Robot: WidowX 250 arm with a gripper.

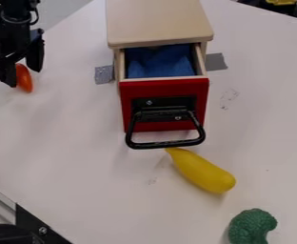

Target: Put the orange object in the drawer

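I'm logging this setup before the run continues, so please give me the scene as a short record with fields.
orange object: outside the drawer, at the end effector, upper left
grip: cannot tell whether firmly held
drawer: pulled open, red front
in drawer: blue cloth
handle: black
yellow object: near the handle, lying at a slant
green object: lower right, broccoli-shaped
task status: orange object not yet in drawer

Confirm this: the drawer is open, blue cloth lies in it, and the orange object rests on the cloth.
Wrong on the orange object: the camera view shows it outside the drawer, at the gripper. The drawer is open, and blue cloth lies in it, as stated.
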